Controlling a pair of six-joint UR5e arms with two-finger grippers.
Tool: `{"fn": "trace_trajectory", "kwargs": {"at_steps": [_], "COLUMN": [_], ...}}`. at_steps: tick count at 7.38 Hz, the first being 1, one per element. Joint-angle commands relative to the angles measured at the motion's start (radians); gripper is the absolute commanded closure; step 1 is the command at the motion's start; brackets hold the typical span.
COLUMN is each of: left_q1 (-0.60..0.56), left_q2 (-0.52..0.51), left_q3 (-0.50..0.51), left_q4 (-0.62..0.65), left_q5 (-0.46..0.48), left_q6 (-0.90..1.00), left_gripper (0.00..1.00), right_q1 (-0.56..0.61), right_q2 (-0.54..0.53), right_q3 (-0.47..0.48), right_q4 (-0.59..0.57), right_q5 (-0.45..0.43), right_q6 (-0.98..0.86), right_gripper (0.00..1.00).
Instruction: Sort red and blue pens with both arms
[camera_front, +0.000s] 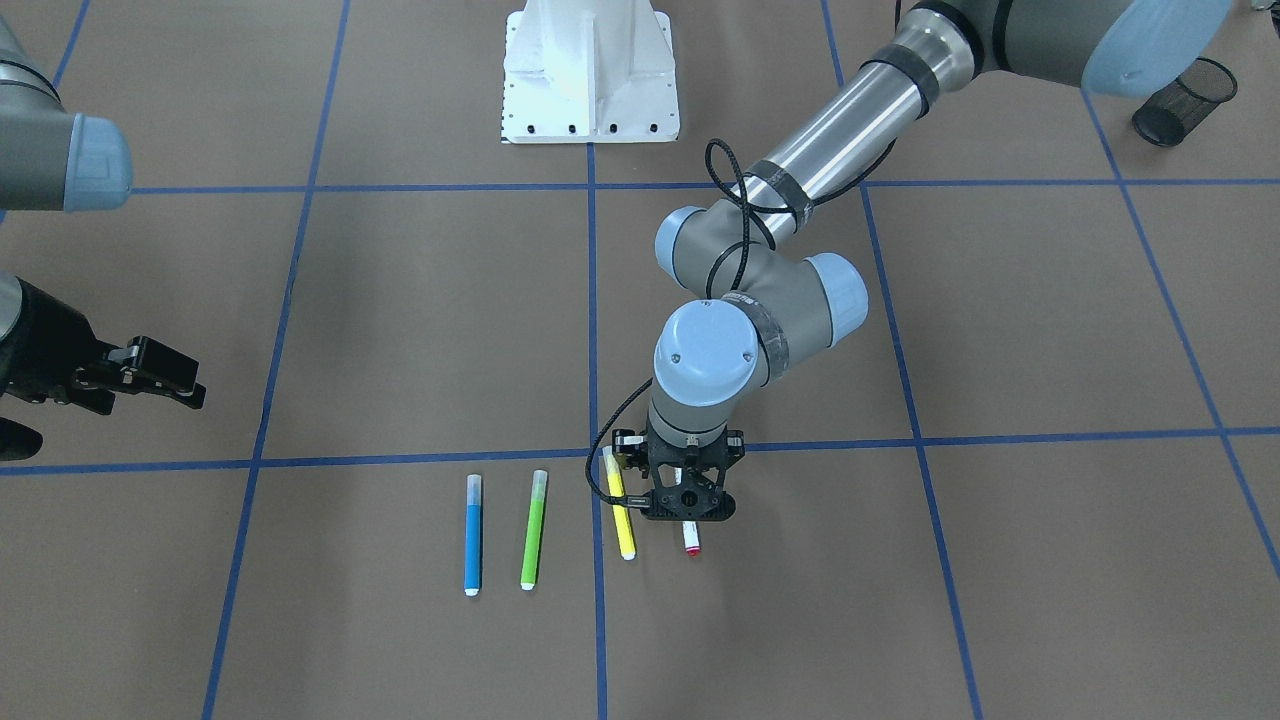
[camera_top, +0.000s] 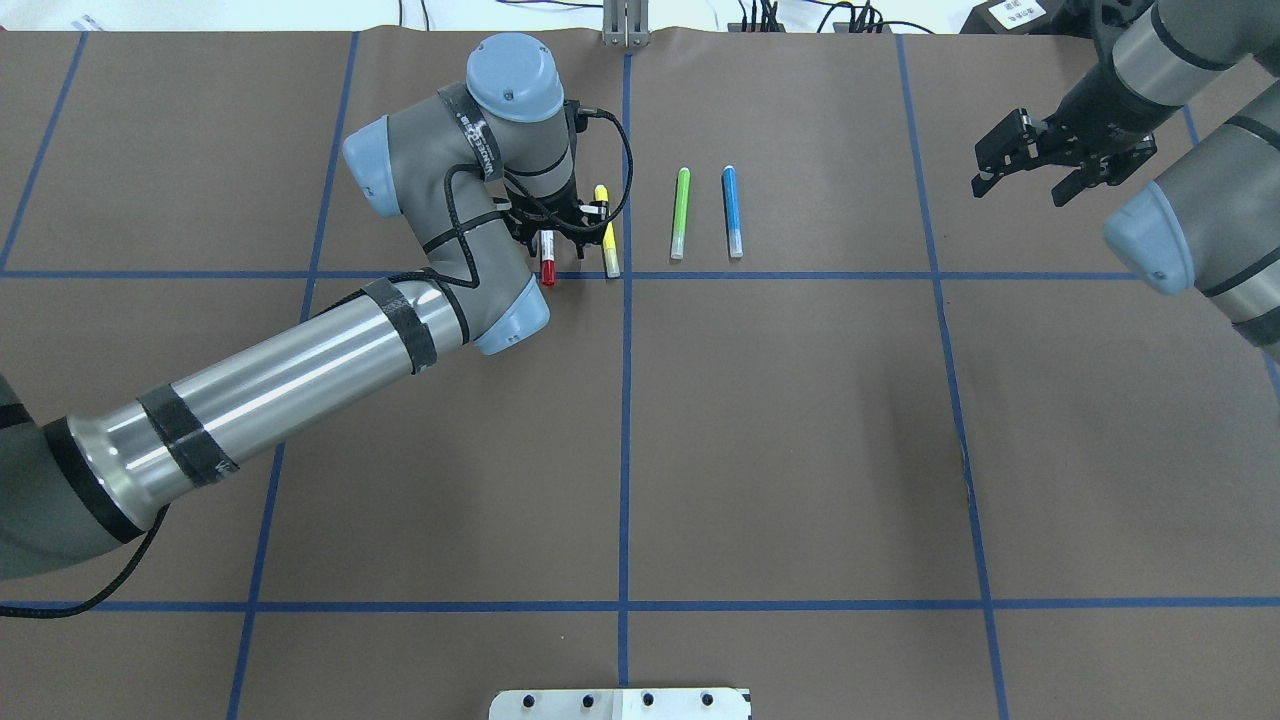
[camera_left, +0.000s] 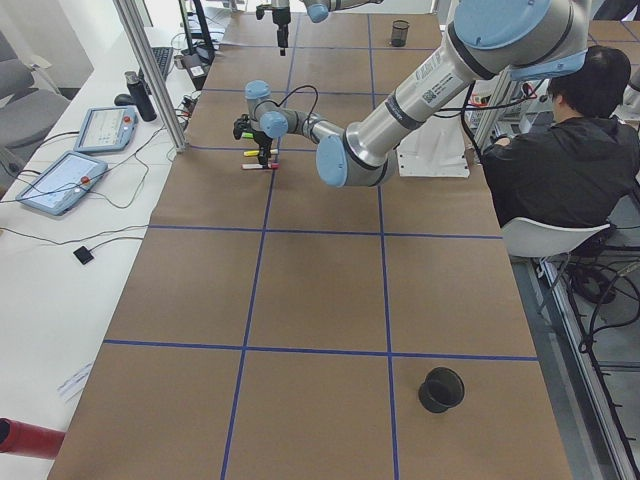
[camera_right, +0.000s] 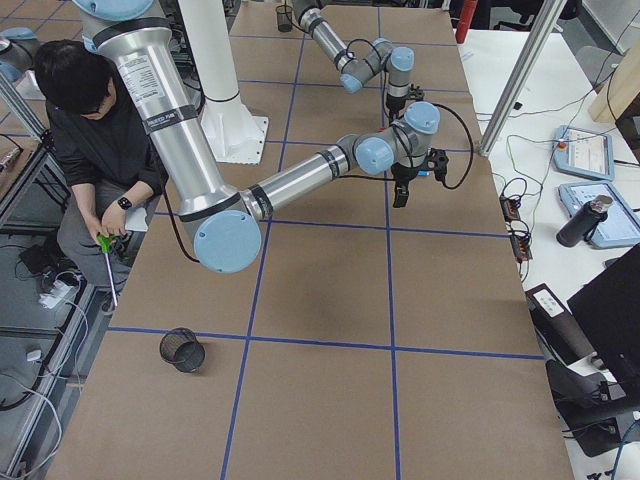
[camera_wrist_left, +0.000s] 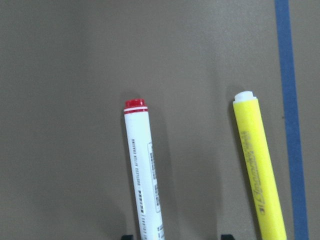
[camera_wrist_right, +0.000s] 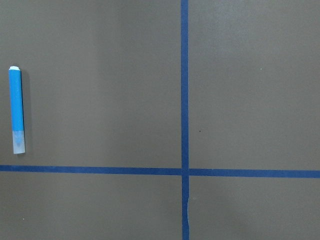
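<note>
The red pen (camera_wrist_left: 142, 170), white-barrelled with a red end, lies on the brown table beside a yellow marker (camera_wrist_left: 257, 165). My left gripper (camera_top: 562, 250) hangs straight down over it, open. In the left wrist view its two fingertips (camera_wrist_left: 127, 236) stand on either side of the barrel, without closing on it. Only the pen's red end and part of its white barrel show past the gripper from overhead. The blue pen (camera_top: 732, 212) lies flat further right, next to a green marker (camera_top: 680, 213). My right gripper (camera_top: 1020, 180) hovers open and empty, well to the right of the blue pen (camera_wrist_right: 16, 110).
Four markers lie in a row along a blue tape line (camera_top: 800, 275). A black mesh cup (camera_front: 1185, 100) stands on the left arm's side, another (camera_right: 183, 349) at the right end. The white robot base (camera_front: 590, 70) is mid-table. A seated person (camera_left: 560, 150) is behind the robot.
</note>
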Motion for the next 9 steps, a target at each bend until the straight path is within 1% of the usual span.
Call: {"fn": "trace_trajectory", "kwargs": {"at_steps": [1, 4, 5, 6, 7, 9], "left_q1": [-0.001, 0.001, 0.001, 0.001, 0.004, 0.001], "left_q2": [0.004, 0.012, 0.012, 0.012, 0.012, 0.01], "left_q3": [0.002, 0.002, 0.002, 0.0, -0.004, -0.012], "left_q4": [0.0, 0.002, 0.002, 0.005, 0.006, 0.009], "left_q5": [0.0, 0.0, 0.0, 0.0, -0.002, -0.002], "left_q6": [-0.001, -0.004, -0.017, -0.037, -0.041, -0.05], "left_gripper": [0.38, 0.45, 0.52, 0.68, 0.99, 1.0], "right_q1": [0.0, 0.002, 0.002, 0.003, 0.005, 0.006], "right_q2": [0.0, -0.001, -0.001, -0.001, -0.001, -0.003], "right_q3": [-0.001, -0.003, -0.003, -0.003, -0.003, -0.003], "right_q4": [0.0, 0.0, 0.0, 0.0, 0.0, 0.0], "right_q5": [0.0, 0.0, 0.0, 0.0, 0.002, 0.002], "right_q6": [0.0, 0.001, 0.001, 0.001, 0.001, 0.001], "right_gripper": [0.0, 0.0, 0.0, 0.0, 0.0, 0.0]}}
